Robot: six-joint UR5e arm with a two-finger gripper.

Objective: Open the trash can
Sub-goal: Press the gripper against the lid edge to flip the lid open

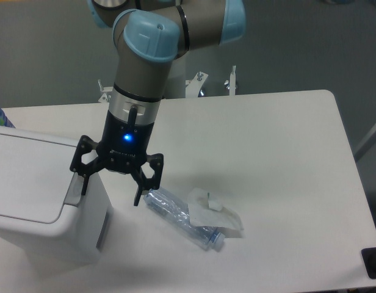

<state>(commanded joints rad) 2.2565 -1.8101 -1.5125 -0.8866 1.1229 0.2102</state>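
Observation:
The trash can (35, 201) is a big white boxy bin at the left edge of the view, with a flat white lid and a light grey push tab (73, 190) on its right side. My gripper (110, 196) hangs open over the bin's right edge. One black fingertip sits just above the grey tab, the other hangs past the bin's right wall. Nothing is between the fingers.
A clear crushed plastic bottle (182, 218) lies on the white table (279, 152) just right of the gripper, with a crumpled clear wrapper (212, 210) on it. A dark object (373, 264) sits at the table's front right corner.

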